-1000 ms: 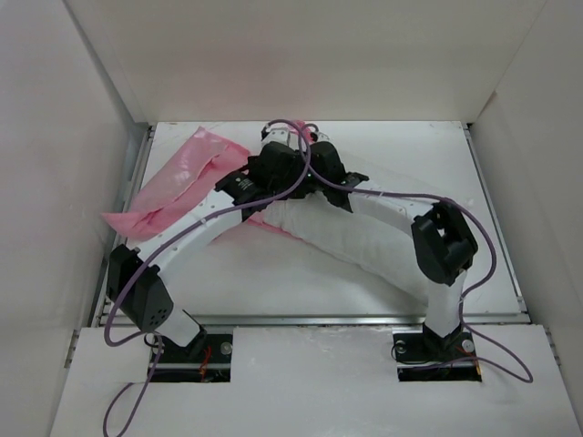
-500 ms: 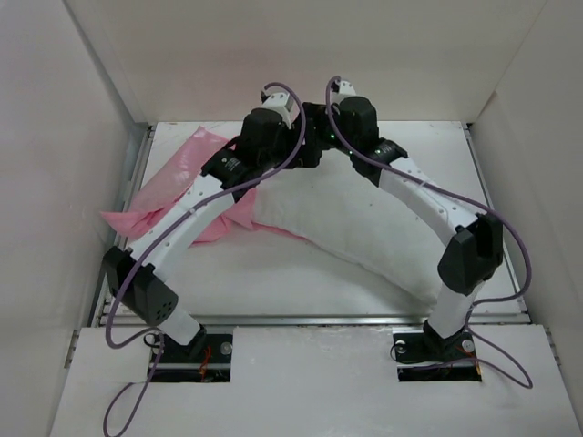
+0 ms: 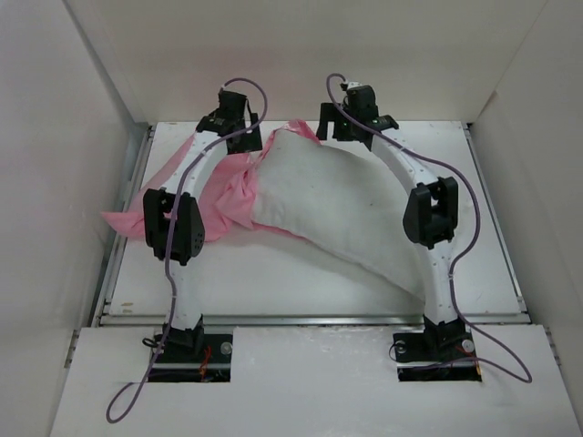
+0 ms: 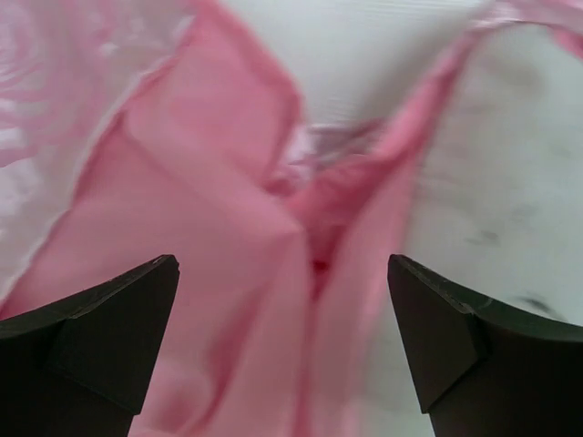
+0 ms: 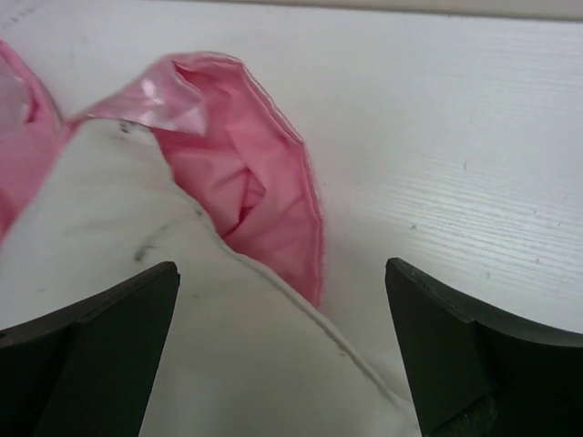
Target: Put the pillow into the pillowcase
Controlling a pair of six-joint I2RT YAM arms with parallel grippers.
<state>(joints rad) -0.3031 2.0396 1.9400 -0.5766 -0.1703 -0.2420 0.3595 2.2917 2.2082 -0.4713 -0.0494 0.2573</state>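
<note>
You're looking at a white, wood-grained desk (image 3: 301, 273) boxed in by plain white walls (image 3: 310, 55) at left, back and right. It's evenly lit, with a metal rail (image 3: 310, 319) along its near edge.

Bright even overhead light, soft faint shadows on the white desk (image 3: 301, 273), left wrist view motion-blurred, others sharp

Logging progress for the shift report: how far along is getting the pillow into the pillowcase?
Done: little. The pillow lies on top of the pillowcase at its far left corner, where the pink hem shows beside it, but none looks inside. In hand: nothing; the left gripper and right gripper are both open above the far end. Left: nearly everything, as most of the pillow lies bare on the table.
</note>
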